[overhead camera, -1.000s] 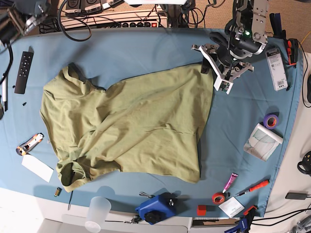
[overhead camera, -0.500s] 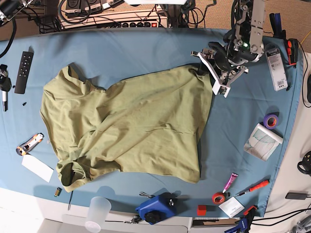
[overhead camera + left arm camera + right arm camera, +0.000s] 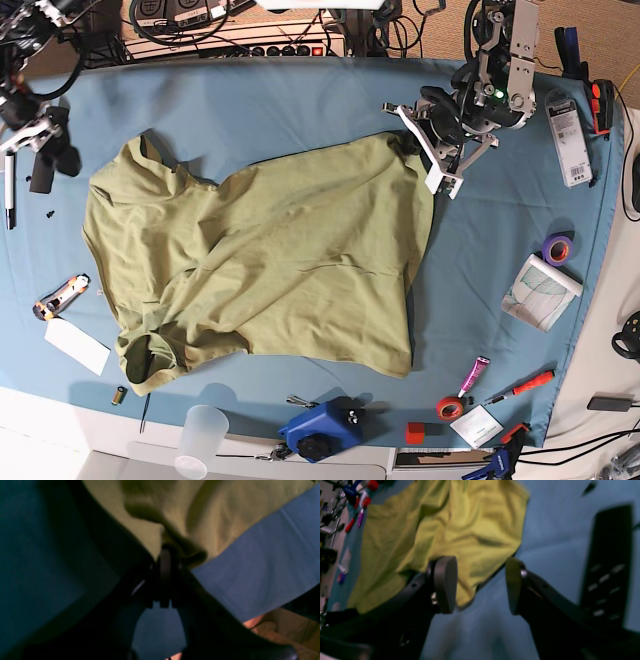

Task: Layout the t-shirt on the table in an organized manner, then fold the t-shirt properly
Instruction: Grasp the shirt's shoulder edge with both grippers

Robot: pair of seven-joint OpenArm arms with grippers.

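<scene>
Left gripper (image 3: 165, 555) jaws clamped on t-shirt (image 3: 270, 270) hem corner; right gripper (image 3: 480, 585) jaws apart, just off the collar end, nearest it.

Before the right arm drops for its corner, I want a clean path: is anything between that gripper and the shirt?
Nothing visible: the open right gripper hangs over bare table beside the t-shirt.

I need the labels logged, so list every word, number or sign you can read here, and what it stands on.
No text can be read in any view.
White packet: print too small to read.
Folded paper: only faint lines, no legible words.
Black remote: buttons blurred, no markings legible.
T-shirt: plain, no print.
</scene>
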